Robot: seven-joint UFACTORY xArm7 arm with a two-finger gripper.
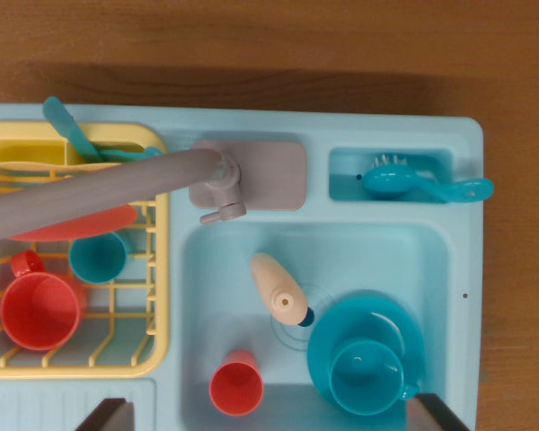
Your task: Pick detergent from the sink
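wrist view, looking straight down on a pale blue toy sink unit [467, 144] that rests on a brown wooden bench [251, 45]. in the lower middle of the frame, inside the sink basin [422, 251], the detergent bottle [277, 289] lies on its side, cream body pointing to the upper left, its small blue cap toward the lower right, just beside a teal cup on a teal plate [366, 370]. a red cup [236, 383] stands at the basin's lower left, near the bottle but apart from it. the grey tap [108, 184] swings out toward the left over a yellow dish rack [157, 269] holding a red mug [38, 310] and a small teal cup [97, 256]. a teal brush [413, 182] sits in the upper right compartment. two dark pincer tips [269, 417] show at the bottom edge, far apart, so it looks released and empty, probably positioned above for a descent onto the bottle.
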